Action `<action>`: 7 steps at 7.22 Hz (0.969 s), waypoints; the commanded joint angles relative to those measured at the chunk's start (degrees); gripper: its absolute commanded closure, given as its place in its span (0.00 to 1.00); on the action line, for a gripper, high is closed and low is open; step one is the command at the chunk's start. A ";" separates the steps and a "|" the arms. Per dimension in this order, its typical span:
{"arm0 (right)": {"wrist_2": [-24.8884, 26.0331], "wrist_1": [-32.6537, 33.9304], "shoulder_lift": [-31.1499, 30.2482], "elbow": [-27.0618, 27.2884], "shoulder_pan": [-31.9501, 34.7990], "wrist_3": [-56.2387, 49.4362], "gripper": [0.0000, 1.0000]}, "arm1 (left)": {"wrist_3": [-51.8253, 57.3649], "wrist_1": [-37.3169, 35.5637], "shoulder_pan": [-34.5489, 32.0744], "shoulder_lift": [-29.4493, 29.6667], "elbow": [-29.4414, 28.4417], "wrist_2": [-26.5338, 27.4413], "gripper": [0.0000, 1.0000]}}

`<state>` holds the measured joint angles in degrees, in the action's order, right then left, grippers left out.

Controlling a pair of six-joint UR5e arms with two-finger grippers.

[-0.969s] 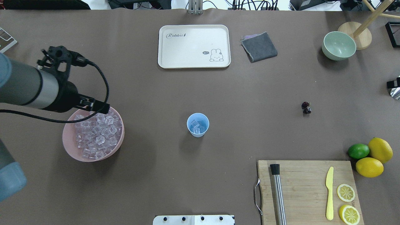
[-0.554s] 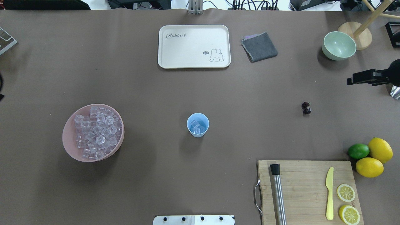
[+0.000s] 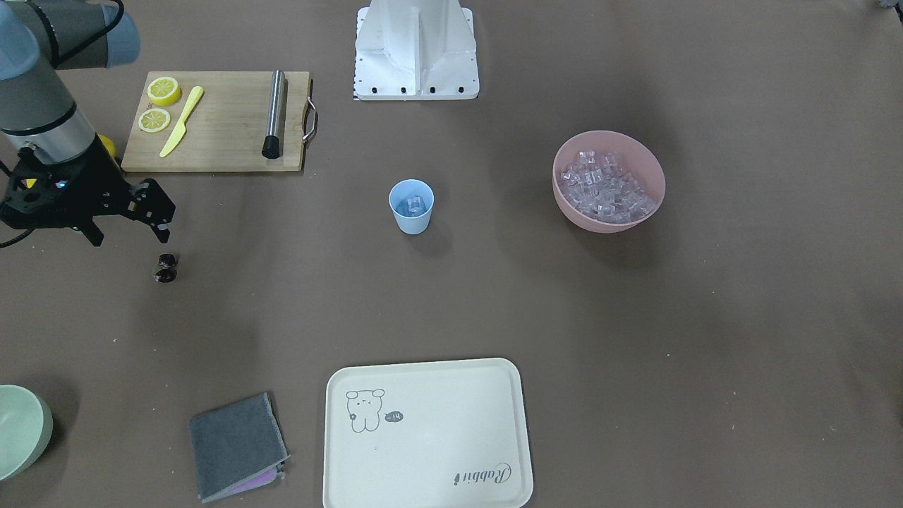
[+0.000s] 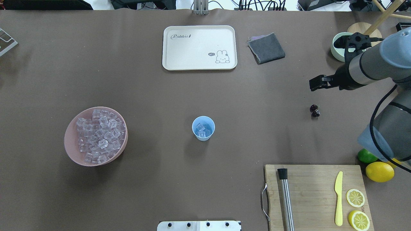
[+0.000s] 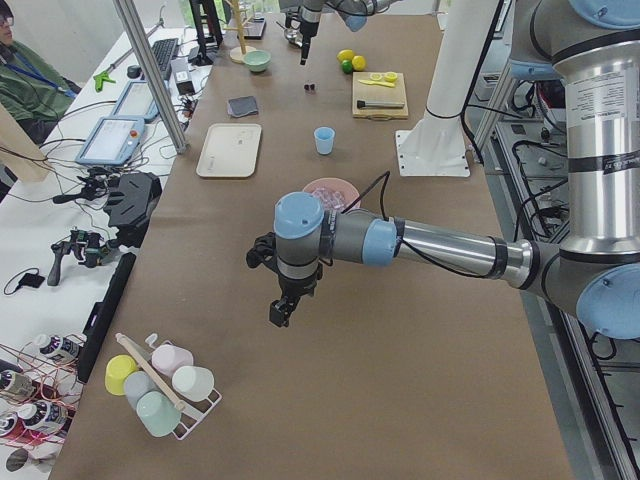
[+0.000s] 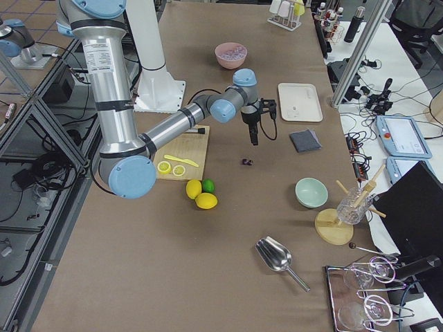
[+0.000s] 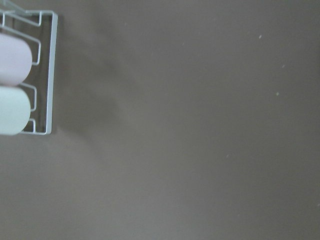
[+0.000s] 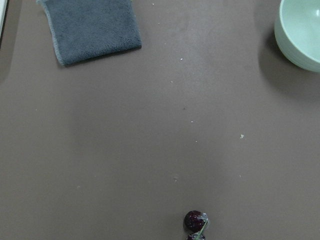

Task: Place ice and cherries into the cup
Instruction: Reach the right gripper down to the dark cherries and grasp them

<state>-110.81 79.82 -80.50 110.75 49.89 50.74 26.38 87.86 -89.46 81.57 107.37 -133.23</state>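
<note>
Right fingers (image 3: 156,210) apart, moved in near cherries (image 4: 315,110); left fingers (image 5: 278,313) withdrawn, state unreadable.

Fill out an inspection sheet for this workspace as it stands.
Surface: brown table, no spill seen.
Job's things: cup upright, ice inside; more ice in pink bowl; cherries on the table, outside the cup.
Clutter: tray, grey cloth, green bowl, cutting board, knife, lemon halves.
Grippers: right gripper near the cherries; left gripper near a cup rack; jaws open on the right, unclear on the left.
Cables: black cable loops along the right arm.
Surroundings: person seated beside the table.
</note>
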 commanded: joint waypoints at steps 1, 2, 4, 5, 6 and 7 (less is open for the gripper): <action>2.69 -4.81 -1.06 -2.28 -3.91 -0.90 0.00 | 0.78 -0.15 -1.60 -0.10 -1.55 -3.97 0.01; 5.66 -5.11 -1.07 -3.69 -5.31 -0.82 0.00 | 0.86 0.03 -1.60 -0.19 -2.25 -4.84 0.01; 9.99 -5.11 -2.47 -6.16 -6.73 -0.99 0.03 | 0.95 0.20 -1.60 -0.27 -2.17 -6.08 0.01; 11.22 -5.11 -2.56 -7.82 -7.69 -0.82 0.08 | 1.13 0.20 -1.69 -1.23 -1.91 -6.08 0.01; 12.01 -5.11 -2.13 -8.10 -8.14 -0.64 0.22 | 1.21 0.38 -1.69 -1.24 -1.82 -6.08 0.01; 11.93 -5.11 -1.95 -8.19 -8.23 -0.38 0.38 | 1.39 1.34 -1.77 -2.03 -1.38 -6.08 0.01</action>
<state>-99.35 74.72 -82.68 103.02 42.06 50.07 27.58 88.41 -91.15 80.27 105.60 -139.26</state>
